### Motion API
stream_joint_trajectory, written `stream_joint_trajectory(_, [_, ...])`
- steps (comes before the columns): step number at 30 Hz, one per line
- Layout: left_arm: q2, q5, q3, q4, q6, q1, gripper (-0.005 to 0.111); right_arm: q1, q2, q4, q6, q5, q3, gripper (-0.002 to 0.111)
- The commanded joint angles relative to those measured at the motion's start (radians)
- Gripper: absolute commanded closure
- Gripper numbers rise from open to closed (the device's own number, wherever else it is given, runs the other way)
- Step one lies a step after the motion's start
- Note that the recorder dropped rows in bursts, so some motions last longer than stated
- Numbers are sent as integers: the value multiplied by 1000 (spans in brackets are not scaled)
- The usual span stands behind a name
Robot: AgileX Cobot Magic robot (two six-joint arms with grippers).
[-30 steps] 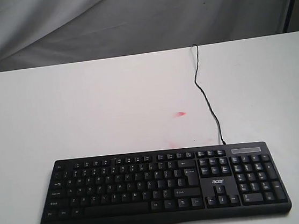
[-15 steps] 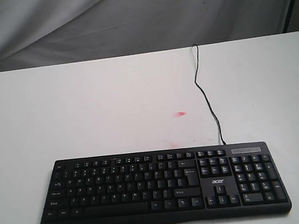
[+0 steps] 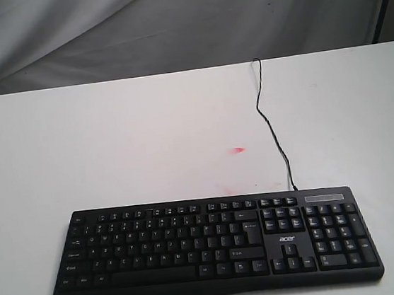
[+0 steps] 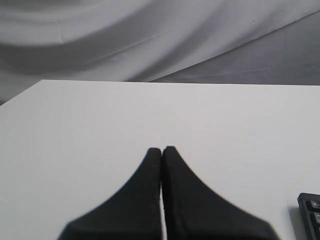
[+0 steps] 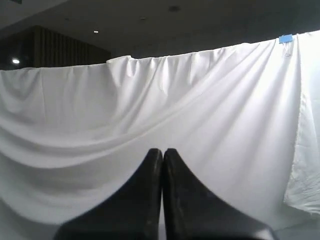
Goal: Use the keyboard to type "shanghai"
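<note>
Matt black plastic on the keyboard (image 3: 215, 245), white print on keys. Smooth matt white top on the table (image 3: 111, 143), one faint pink stain (image 3: 238, 150). Creased white cloth for the backdrop (image 3: 168, 22); left gripper (image 4: 161, 150) and right gripper (image 5: 162, 151) smooth, matt black.

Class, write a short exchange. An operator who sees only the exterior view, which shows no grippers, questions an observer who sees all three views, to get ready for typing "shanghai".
Operator: My view shows the keyboard but no arms. Is the left gripper open?
Observer: No. The left gripper is shut, its fingertips pressed together, with the table in front of it.
Operator: And the right gripper? Is it aimed at the keys?
Observer: No. The right gripper is shut as well and faces the white cloth backdrop. Its camera shows no keyboard at all.
</note>
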Motion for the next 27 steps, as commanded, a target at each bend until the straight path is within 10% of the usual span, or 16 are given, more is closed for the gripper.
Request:
stream_joint_trajectory(1, [-5, -6, 5, -1, -1, -4, 106, -2, 69, -263, 201, 98, -165, 108])
stream_joint_trajectory(13, [-5, -6, 5, -1, -1, -4, 106, -2, 309, -923, 891, 5, -578, 108])
stream_joint_trajectory(27, [-5, -6, 5, -1, -1, -4, 106, -2, 462, -923, 693, 173, -674, 108])
